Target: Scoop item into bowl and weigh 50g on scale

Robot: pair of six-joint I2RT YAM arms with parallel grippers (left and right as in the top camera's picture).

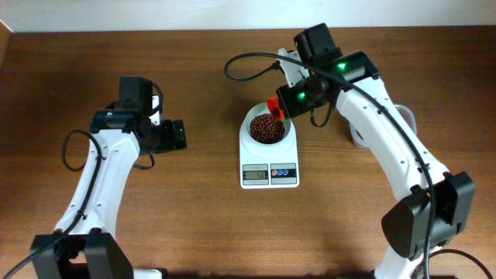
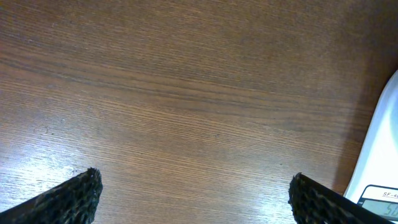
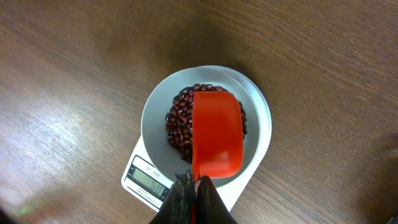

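The white bowl stands on the white scale at the table's middle and holds a heap of dark reddish-brown beans. In the right wrist view the bowl and beans lie under an empty red scoop, and the scale's display is lit. My right gripper is shut on the red scoop's handle and holds it over the bowl. My left gripper is open and empty above bare wood, left of the scale.
A clear plastic tub sits at the right, mostly hidden behind my right arm. The left arm hovers left of the scale. The wooden table spans the view.
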